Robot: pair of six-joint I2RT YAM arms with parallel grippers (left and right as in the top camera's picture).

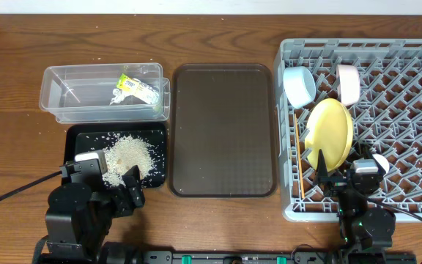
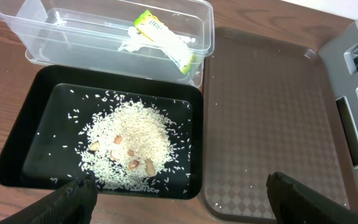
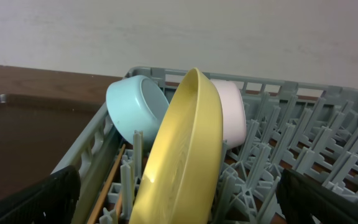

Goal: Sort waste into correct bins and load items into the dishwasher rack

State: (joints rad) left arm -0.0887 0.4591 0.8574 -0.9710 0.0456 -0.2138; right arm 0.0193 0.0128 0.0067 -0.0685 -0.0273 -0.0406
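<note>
The grey dishwasher rack (image 1: 401, 110) holds the yellow plate (image 1: 330, 132) on edge, the light blue bowl (image 1: 298, 86), the white bowl (image 1: 348, 83) and the wooden chopsticks (image 1: 300, 172). The small pale cup (image 1: 381, 163) shows partly behind my right arm. The yellow-green wrapper (image 1: 136, 89) lies in the clear tub (image 1: 57, 95). Rice scraps (image 1: 127, 155) lie in the black bin (image 1: 79, 136). My left gripper (image 2: 179, 202) is open and empty above the black bin's (image 2: 17, 155) near edge. My right gripper (image 3: 179, 199) is open, astride the plate (image 3: 185, 149) without touching it.
The flat brown tray (image 1: 223, 132) lies between the bins and the rack. Both arm bases stand at the table's front edge. A white wall rises behind the rack in the right wrist view.
</note>
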